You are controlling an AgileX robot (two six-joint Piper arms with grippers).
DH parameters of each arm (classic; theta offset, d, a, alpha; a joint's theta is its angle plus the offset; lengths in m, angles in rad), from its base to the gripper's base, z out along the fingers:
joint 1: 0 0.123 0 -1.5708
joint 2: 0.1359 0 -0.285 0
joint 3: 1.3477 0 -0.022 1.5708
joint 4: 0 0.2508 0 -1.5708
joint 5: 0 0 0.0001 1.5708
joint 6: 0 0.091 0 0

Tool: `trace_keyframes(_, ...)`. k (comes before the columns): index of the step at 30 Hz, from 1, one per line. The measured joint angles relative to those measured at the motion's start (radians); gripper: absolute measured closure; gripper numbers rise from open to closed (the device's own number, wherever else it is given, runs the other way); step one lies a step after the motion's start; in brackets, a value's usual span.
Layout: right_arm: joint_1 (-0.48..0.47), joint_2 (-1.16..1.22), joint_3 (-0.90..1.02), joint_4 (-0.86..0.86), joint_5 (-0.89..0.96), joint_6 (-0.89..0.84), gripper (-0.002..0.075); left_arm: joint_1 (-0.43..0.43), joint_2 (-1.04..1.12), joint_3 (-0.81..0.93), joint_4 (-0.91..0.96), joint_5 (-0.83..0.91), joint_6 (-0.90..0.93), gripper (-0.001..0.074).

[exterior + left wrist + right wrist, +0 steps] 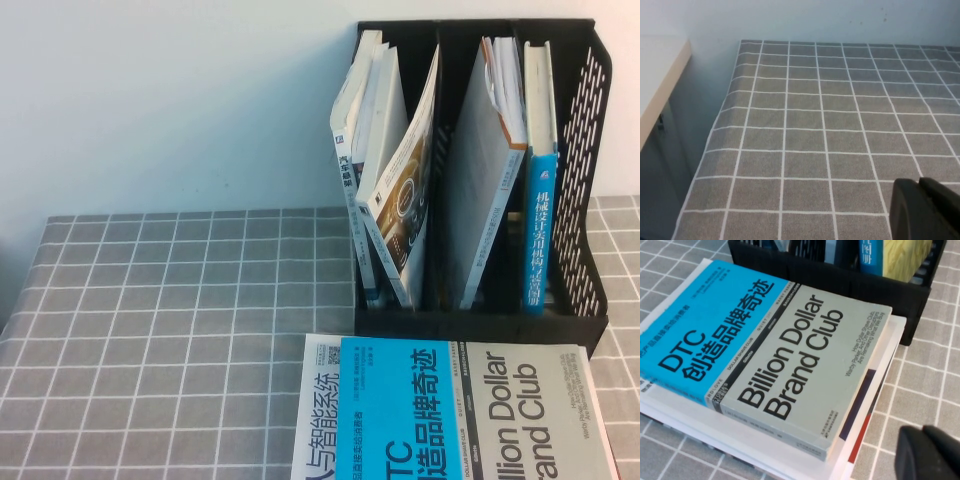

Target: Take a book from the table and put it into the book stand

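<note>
Both left gripper (925, 210) over bare table (815, 125) and right gripper (932, 455) beside the stack (765, 355) show their fingers. The book (405, 215) already leans in the stand's (580, 180) left compartment; just withdraw clear.

grid-cloth table (150, 330), book stand (575, 320), stacked books (450, 420)

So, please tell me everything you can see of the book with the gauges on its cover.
The book is a large paperback, its cover part white, part dark brown-gold with round gauges. It stands in the left compartment of the black stand, tilted, top toward the divider, with other white books behind it. Neither gripper touches it: the left gripper hangs over bare cloth, the right gripper by the blue and grey book stacked before the stand.
</note>
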Motion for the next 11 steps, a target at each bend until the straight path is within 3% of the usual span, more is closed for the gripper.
trace_keyframes(11, 0.0, 0.0, 0.0, 0.0, 0.0, 0.0, 0.0729, 0.0, 0.0, 0.0, 0.002, 0.004, 0.011, 0.0738)
